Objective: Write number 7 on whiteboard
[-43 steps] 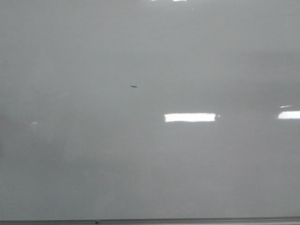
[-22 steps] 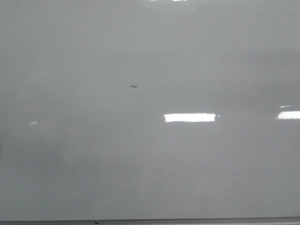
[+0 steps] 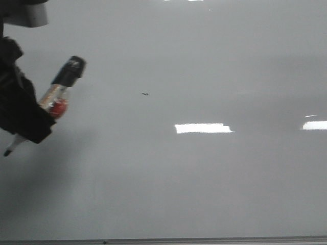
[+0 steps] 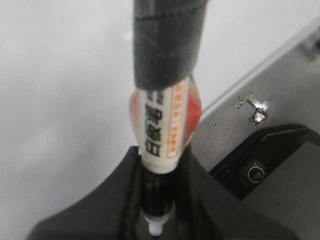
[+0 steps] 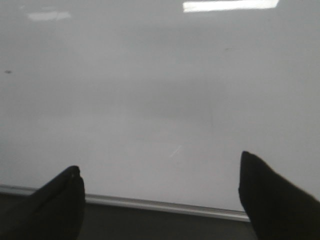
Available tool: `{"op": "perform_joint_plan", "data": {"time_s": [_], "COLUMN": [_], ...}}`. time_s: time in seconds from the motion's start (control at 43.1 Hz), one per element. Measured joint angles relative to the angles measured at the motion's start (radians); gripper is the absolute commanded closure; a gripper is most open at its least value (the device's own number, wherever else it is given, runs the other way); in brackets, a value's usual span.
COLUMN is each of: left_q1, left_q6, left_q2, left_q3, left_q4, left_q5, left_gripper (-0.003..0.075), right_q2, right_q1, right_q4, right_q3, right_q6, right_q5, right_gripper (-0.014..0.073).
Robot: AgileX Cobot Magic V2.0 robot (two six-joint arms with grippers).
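Partly cropped, the left hand (image 3: 23, 120) clamps a marker (image 3: 56, 99); the right hand (image 5: 160, 200) gapes.

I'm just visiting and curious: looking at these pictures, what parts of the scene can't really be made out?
- Left claw, front view: cut off by the left edge; only a dark, blurred mass shows around the marker.
- Marker tip: too small and blurred to tell whether it touches the whiteboard.
- Small orange print on the marker, left wrist view: blurred, unreadable.
- Dark speck: too small to identify.
- Right claw: only two dark fingertips show.
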Motion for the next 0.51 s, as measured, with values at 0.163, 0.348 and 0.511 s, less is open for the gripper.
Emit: {"op": "perform_joint_plan", "data": {"time_s": [0.163,0.348,0.511], "left_q1": [-0.218,-0.385,-0.454], "left_q6": [0.099,0.112,0.112], "left_q2": [-0.091,-0.189,-0.226], "left_q3": [-0.001,-0.001,-0.001], "left_q4": [0.005,0.009,0.009], "left_q5": [0.021,0.027,0.027], "left_gripper": [0.0731,0.0731,0.0731], "right_q2": [0.135,0.293,0.414], "right_q1": [0.112,0.297,0.462], "right_q4": [0.153,0.319,0.344], "right_q3": [-0.119,-0.228,-0.290], "right_q6": [-0.252,-0.539,-0.608], "right_q5": [0.169,0.303,0.291], "right_gripper": [-0.0050,-0.0050,-0.0050]}}
